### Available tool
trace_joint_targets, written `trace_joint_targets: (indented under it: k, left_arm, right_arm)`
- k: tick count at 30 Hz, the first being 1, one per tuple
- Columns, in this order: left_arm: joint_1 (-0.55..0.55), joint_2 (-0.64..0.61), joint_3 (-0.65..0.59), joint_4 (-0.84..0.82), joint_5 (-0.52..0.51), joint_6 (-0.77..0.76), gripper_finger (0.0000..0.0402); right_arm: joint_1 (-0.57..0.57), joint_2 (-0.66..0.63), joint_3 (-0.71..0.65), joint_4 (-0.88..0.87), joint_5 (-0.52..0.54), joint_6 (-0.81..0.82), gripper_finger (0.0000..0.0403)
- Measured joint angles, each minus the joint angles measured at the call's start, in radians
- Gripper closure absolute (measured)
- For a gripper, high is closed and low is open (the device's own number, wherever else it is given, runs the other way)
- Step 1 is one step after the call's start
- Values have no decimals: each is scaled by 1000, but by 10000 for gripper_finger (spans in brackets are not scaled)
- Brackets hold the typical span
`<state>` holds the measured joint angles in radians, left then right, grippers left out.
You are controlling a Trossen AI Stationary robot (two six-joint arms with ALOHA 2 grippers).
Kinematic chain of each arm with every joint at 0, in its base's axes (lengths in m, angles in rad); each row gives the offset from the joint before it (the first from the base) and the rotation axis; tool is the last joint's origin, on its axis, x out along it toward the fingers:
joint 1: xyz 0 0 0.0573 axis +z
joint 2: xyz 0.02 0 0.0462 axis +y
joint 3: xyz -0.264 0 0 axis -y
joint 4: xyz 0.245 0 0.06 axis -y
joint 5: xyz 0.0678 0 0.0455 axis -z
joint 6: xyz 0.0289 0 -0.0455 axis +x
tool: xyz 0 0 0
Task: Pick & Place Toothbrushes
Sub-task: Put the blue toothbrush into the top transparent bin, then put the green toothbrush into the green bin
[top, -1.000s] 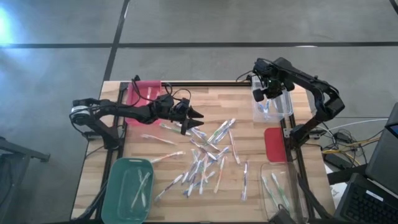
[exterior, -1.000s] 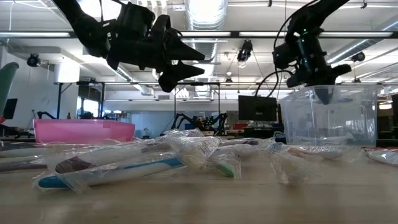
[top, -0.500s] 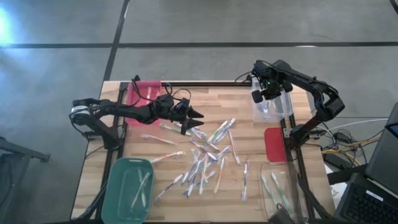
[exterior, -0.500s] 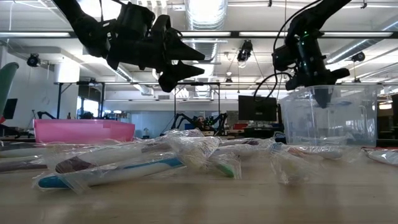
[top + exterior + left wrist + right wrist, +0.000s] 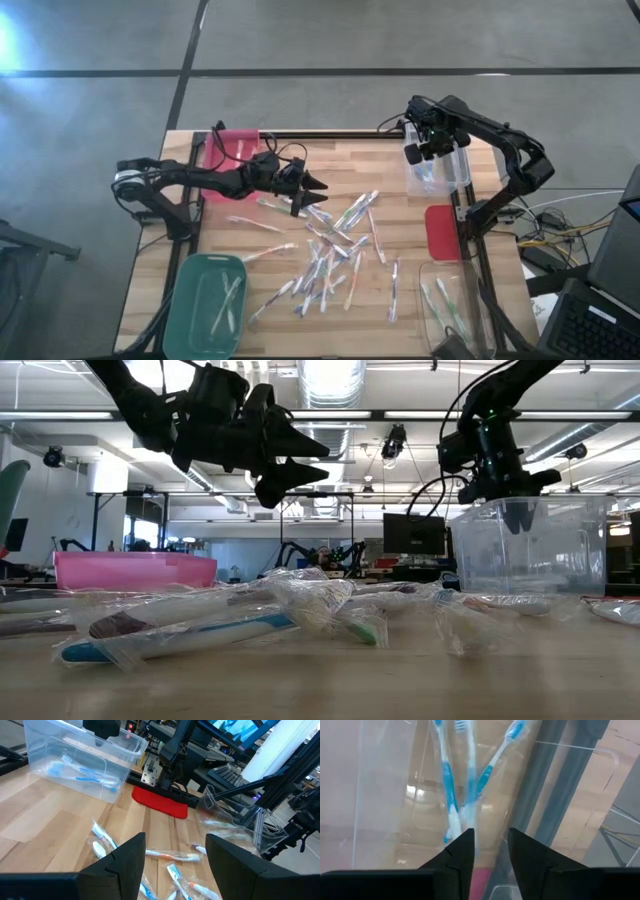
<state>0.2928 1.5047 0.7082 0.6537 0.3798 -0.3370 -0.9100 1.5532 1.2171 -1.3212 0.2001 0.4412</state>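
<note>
Many wrapped toothbrushes point(image 5: 330, 250) lie scattered flat on the wooden table's middle, also seen in the low view point(image 5: 200, 625). My left gripper point(image 5: 315, 190) hovers open above the pile's far-left edge, pointing level toward the table's right; a toothbrush point(image 5: 172, 855) lies on the table far below its fingers. My right gripper point(image 5: 425, 160) points down into the clear bin point(image 5: 440, 170) at the far right, its fingers point(image 5: 462, 845) parted a little. Three blue toothbrushes point(image 5: 447, 780) lie on that bin's floor below it.
A pink bin point(image 5: 232, 148) stands at the far left. At the near left, a green bin point(image 5: 205, 303) holds a few toothbrushes. A second clear bin point(image 5: 455, 305) holds more at the near right. A red lid point(image 5: 441, 232) lies by the right edge.
My right gripper has opened above the clear bin, staying in place. My left gripper has kept still.
</note>
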Motion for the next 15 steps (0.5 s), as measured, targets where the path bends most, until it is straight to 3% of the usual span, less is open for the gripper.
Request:
trace_joint_targets:
  k: [7, 15]
  left_arm:
    - [0, 0, 0, 0, 0, 0, 190]
    - [0, 0, 0, 0, 0, 0, 190]
  right_arm:
    - [0, 0, 33, -6, -22, -39, 256]
    - [17, -2, 193, -8, -22, -52, 241]
